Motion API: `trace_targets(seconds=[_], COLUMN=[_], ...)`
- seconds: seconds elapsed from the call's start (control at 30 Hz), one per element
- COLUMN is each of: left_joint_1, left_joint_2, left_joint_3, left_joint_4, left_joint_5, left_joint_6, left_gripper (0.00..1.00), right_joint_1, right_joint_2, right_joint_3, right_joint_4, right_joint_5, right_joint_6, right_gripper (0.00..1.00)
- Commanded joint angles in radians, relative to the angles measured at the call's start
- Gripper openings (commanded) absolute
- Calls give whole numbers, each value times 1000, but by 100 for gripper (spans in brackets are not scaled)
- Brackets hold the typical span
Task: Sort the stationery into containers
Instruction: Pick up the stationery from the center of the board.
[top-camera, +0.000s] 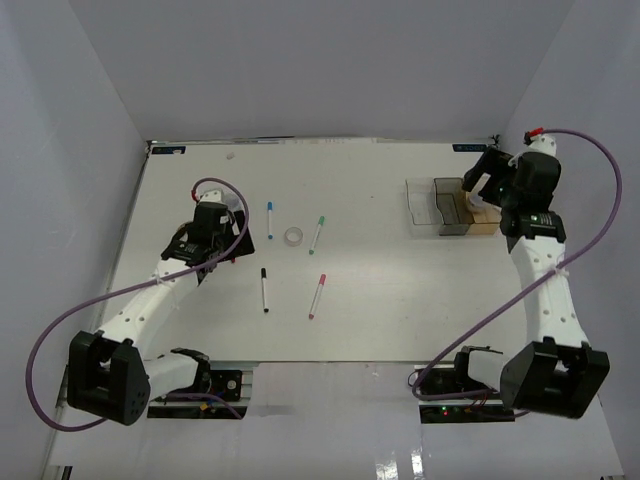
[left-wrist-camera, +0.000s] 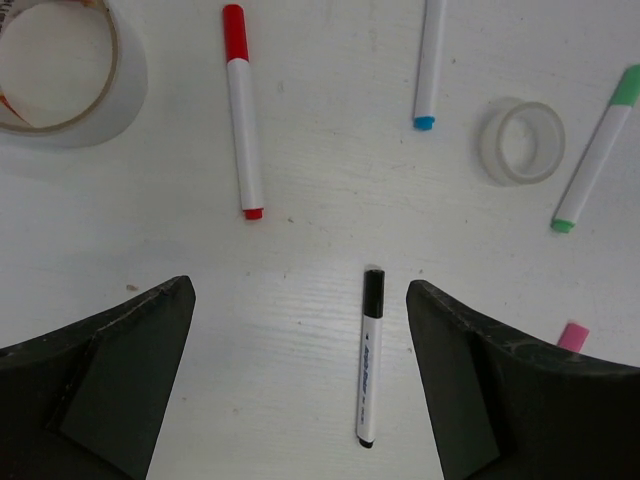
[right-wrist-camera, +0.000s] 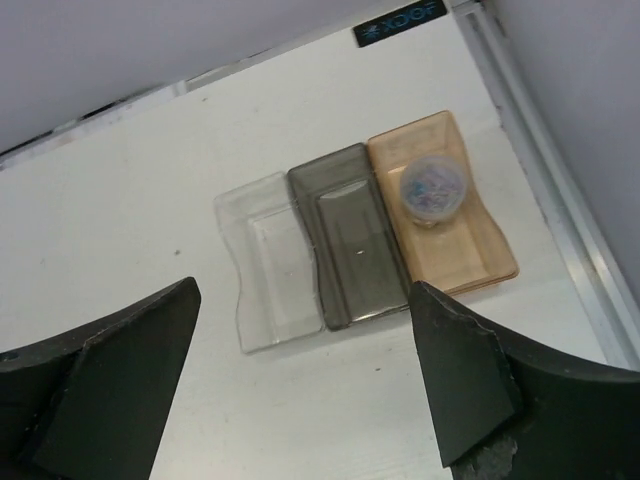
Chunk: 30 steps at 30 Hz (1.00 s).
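Your left gripper (left-wrist-camera: 300, 335) is hanging wide open and empty over the black-capped marker (left-wrist-camera: 371, 355), which is lying on the worktop (left-wrist-camera: 300, 250) near the red-capped marker (left-wrist-camera: 243, 130) and a clear tape roll (left-wrist-camera: 520, 142). Your right gripper (right-wrist-camera: 305, 300) is hovering wide open, holding nothing, above the 3 joined bins (right-wrist-camera: 350, 240); a round clear tub of colourful bits is sitting in the amber bin (right-wrist-camera: 475, 255).

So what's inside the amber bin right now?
One small round clear tub of colourful bits lies in the amber bin, toward one end; the rest of its floor is bare. Whatever is under the tub is covered.
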Motion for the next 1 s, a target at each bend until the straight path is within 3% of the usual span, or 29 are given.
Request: trace_targets(seconds=[0.0, 0.13, 0.3, 0.57, 0.7, 0.97], left_joint_1=[40, 82, 113, 153, 172, 182], left_joint_2=[52, 210, 408, 724, 843, 911], left_joint_3=[108, 225, 396, 689, 754, 785], left_joint_4=[20, 26, 43, 4, -19, -25], left_joint_5=[12, 12, 9, -50, -75, -57], left_joint_6=[-22, -27, -24, -2, -1, 1], left_gripper=[98, 98, 98, 98, 98, 95], right_joint_1=[8, 8, 35, 115, 148, 157], right_joint_2=[-139, -395, -575, -618, -629, -621], right_joint_3=[-163, -351, -543, -582, -599, -606], right_joint_4=[81, 172, 256, 252, 249, 253], right_joint_5=[-189, -292, -346, -334, -326, -329], right_joint_6=[-15, -13, 13, -58, -67, -76], right_gripper=[90, 90, 90, 90, 90, 90])
